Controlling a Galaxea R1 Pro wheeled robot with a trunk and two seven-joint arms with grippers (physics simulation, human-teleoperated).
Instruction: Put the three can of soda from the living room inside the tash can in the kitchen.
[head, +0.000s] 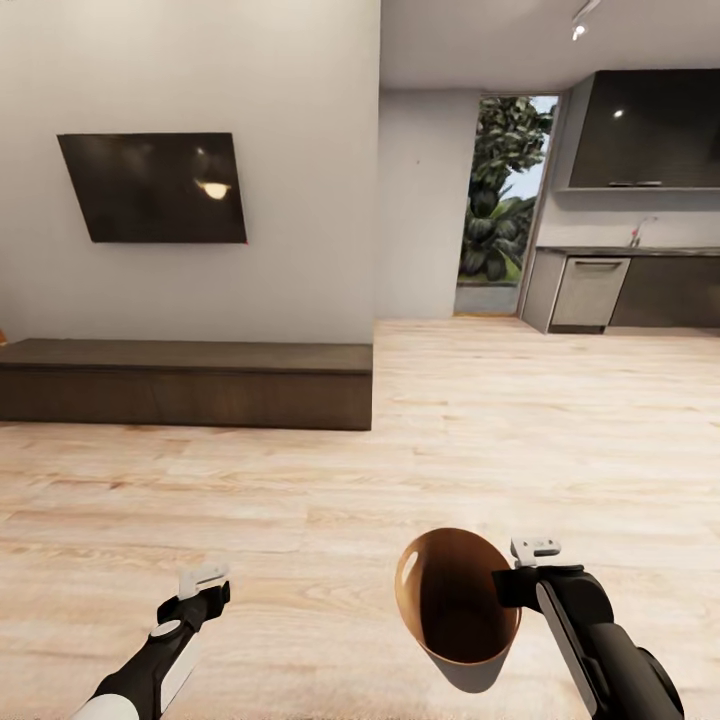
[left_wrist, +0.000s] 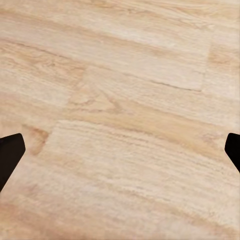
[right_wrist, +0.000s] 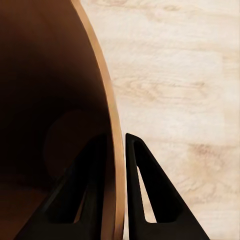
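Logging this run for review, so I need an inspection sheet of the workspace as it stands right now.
Surface: light wood floor, bare around the arms.
Job's things: trash can tilted, orange-brown inside facing the head camera; soda cans nothing seen.
Clutter: nothing seen.
Grippers: right gripper clamped on the trash can's rim, one finger inside, one outside; left gripper open and empty above the floor.
Cables: nothing seen.
Surroundings: wall TV, low dark bench, kitchen cabinets with dishwasher, window with plants.

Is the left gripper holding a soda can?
No. The left gripper is open over the bare wood floor, with nothing between its fingers.
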